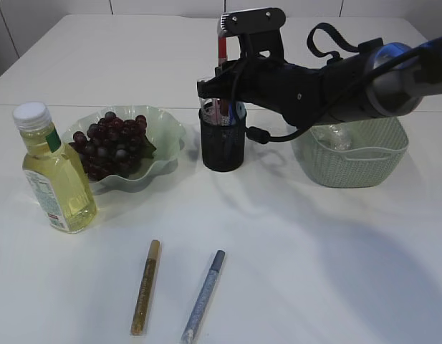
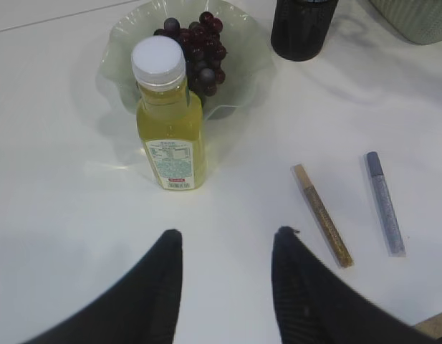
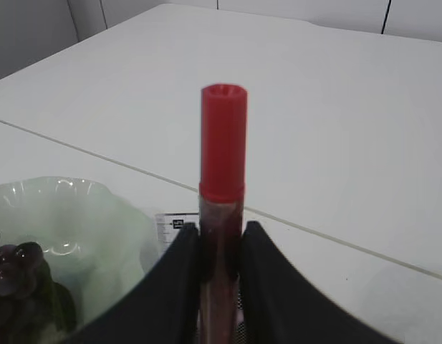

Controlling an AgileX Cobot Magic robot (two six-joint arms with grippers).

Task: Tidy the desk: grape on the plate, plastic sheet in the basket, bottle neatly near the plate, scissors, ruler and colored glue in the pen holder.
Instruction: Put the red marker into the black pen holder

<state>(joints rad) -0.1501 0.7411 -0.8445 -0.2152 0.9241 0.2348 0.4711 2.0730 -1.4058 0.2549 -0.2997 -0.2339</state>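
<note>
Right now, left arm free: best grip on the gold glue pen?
Grip the gold glue pen mid-barrel, coming straight down with the left gripper open across its width. It lies flat, its long axis nearly front-to-back, clear of the silver glue pen beside it, so there is room for both fingers.

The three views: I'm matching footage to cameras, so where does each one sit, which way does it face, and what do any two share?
Exterior view: in front of the table, slanting down; shows the right arm reaching to the pen holder.
Left wrist view: above the table, looking down past the open left gripper at the bottle.
Right wrist view: looks across the table along the right gripper, shut on a red glue pen.
Shared: all three show the grapes.
</note>
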